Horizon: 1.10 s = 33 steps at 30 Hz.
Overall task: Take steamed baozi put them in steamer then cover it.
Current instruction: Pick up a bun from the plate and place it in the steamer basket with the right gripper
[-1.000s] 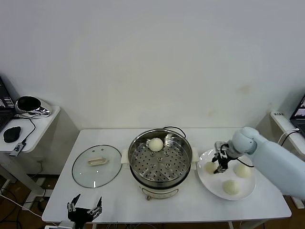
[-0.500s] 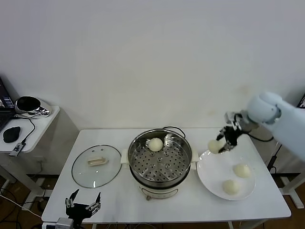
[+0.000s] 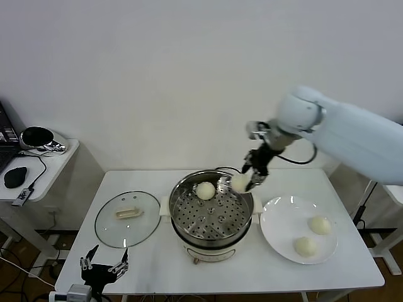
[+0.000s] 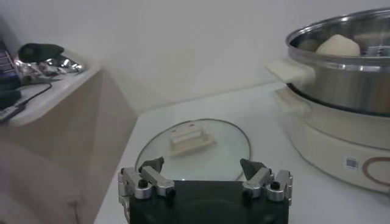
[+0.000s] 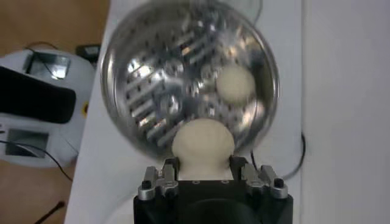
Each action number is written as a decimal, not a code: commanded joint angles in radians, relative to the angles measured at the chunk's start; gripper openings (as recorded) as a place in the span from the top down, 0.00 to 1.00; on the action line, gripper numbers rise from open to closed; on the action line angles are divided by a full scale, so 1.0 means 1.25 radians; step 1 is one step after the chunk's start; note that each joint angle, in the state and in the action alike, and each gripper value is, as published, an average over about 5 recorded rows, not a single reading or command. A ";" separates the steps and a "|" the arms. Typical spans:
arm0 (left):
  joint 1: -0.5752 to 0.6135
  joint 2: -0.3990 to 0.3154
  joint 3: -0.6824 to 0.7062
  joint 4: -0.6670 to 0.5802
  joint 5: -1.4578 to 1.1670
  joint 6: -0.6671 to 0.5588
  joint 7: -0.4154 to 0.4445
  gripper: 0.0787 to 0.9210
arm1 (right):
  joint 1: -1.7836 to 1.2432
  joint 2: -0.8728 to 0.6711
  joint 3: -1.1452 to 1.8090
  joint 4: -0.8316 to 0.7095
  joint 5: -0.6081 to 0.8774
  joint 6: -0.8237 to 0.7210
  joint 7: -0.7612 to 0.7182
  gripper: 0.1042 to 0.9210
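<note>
Baozi (image 5: 203,142), clamped across its sides in the right end effector (image 3: 245,181) over the steamer (image 3: 213,214), appears soft and light, so grip gently; left end effector (image 4: 205,176) idles apart.

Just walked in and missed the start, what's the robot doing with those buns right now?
The right gripper holds one bun over the far right rim of the steamer, its fingers shut on it. Another bun already sits on the tray inside, and two more buns wait on the plate. The lid lies flat on the table, left of the steamer. The left gripper hangs open, idle, at the table's near left edge.
</note>
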 commanded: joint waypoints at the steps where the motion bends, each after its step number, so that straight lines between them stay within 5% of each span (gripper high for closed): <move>1: -0.005 -0.003 0.001 -0.004 0.000 0.000 -0.002 0.12 | 0.010 0.236 -0.078 -0.129 0.027 -0.033 0.005 0.48; 33: -0.033 -0.002 0.007 0.017 -0.017 0.007 0.001 0.12 | -0.102 0.312 -0.090 -0.195 -0.023 -0.039 0.069 0.42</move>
